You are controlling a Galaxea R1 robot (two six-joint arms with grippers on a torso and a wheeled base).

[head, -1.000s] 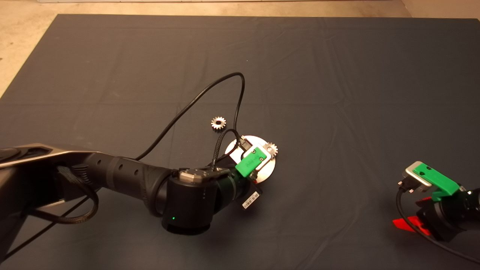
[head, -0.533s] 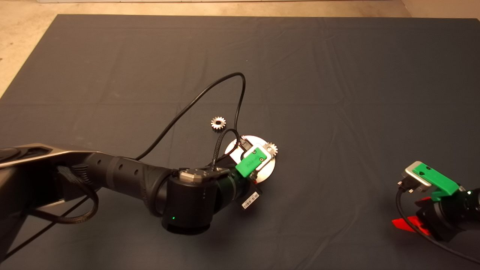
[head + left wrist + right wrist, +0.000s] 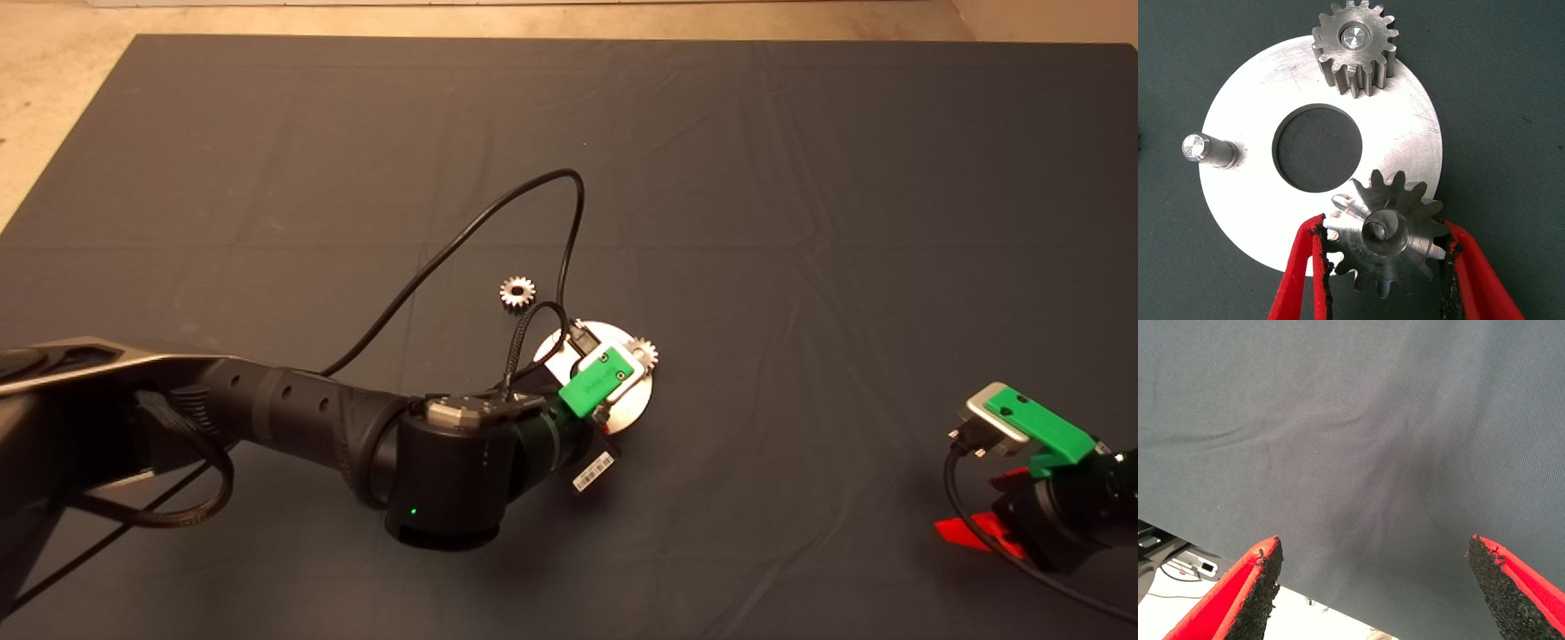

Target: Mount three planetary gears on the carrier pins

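Barely anything has shifted in the last second: the second gear [image 3: 1386, 239] is still clamped in the left tool [image 3: 1385, 267], held tilted right over its pin on the disc [image 3: 1238, 213], not dropped on yet. One gear [image 3: 1355, 45] is seated beyond it, one pin [image 3: 1205, 150] left bare, and the third gear [image 3: 517, 292] lies on the desk [image 3: 800, 178]. The right tool [image 3: 1375, 587] is parked, fingers apart.

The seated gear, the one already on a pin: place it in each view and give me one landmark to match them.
Head view: seated gear at the disc's far right rim, beside the left gripper's green mount.
Left wrist view: seated gear on the disc's rim, across the centre hole from the left gripper.
Right wrist view: not in it.
Shared landmark: the disc.
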